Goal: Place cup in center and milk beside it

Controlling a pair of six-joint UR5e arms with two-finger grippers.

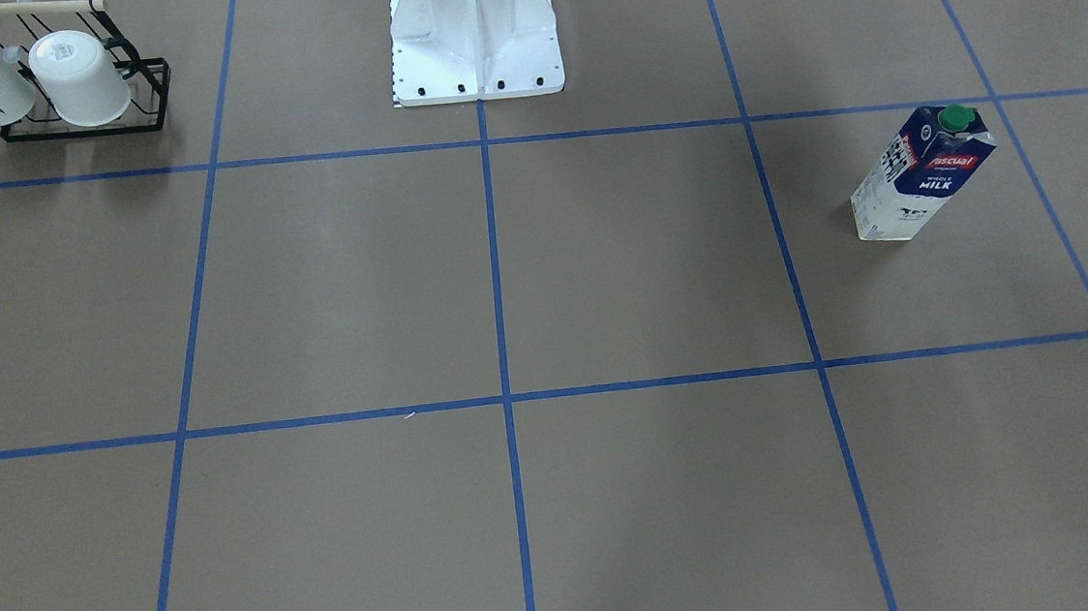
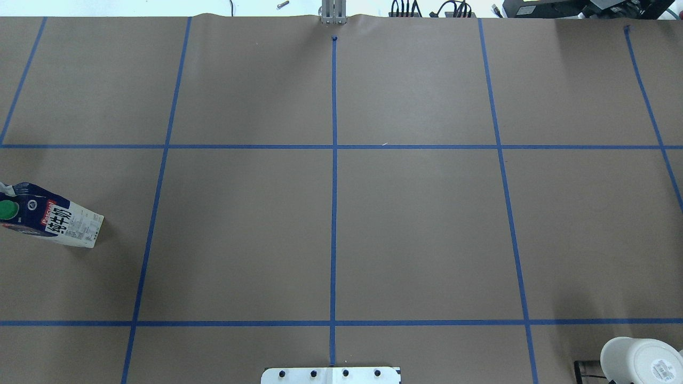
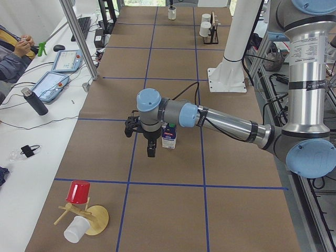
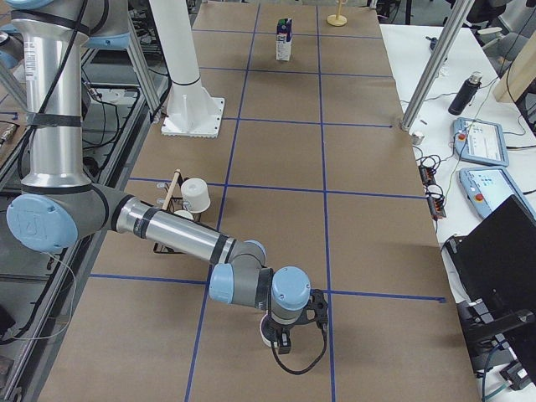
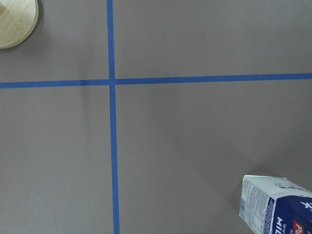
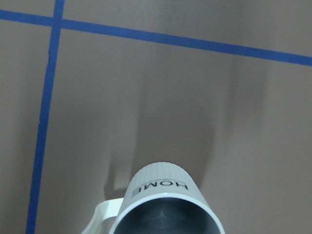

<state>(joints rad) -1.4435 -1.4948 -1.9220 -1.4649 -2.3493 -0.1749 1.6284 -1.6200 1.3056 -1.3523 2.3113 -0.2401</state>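
Cup (image 6: 161,200) close-up in right wrist view, milk (image 1: 922,174) upright on counter (image 1: 600,272), left gripper (image 3: 150,153) beside it in side view, fingers (image 3: 151,148) on either arm clenched or released, impossible to tell

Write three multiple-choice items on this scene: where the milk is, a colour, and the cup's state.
1. Where is the milk?
A. on the center crossing
B. in a rack
C. off to the robot's left

2. What colour is its cap?
A. red
B. green
C. yellow

3. How does the cup under the right wrist camera stand?
A. upright, mouth up
B. upside down
C. on its side

Key:
1 C: it stands at the front view's right, well away from the center.
2 B: the green cap shows in both the front and overhead views.
3 A: the wrist view looks down into its grey inside.
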